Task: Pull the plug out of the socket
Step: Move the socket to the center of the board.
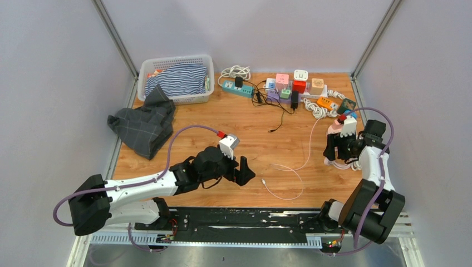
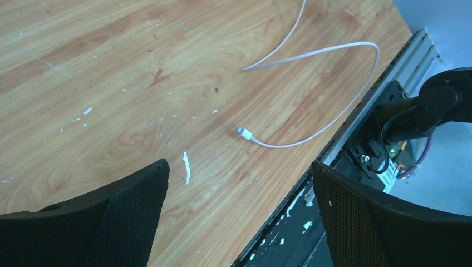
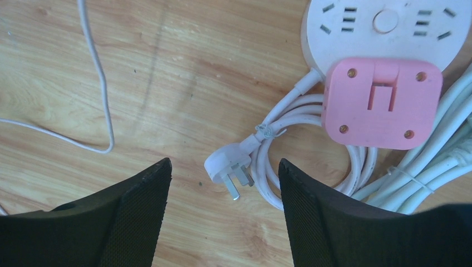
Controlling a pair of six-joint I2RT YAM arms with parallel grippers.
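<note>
sitting on the round white socket [image 3: 384, 22] at the right side of the table [image 1: 250, 128], the pink plug [image 3: 383, 103] lies just beyond the right pincer [image 3: 222, 217] and off to the right of its gap in the wrist view, so it is not yet between the fingers. its face is nearly square, with no long axis to favour. the right pincer stands apart, holding nothing. the socket's coiled white cord [image 3: 311, 128] lies in between. the left pincer [image 2: 239, 222], also apart and empty, hovers well away over a thin white cable [image 2: 311, 55] near the table's near edge, so the right arm is nearer.
</note>
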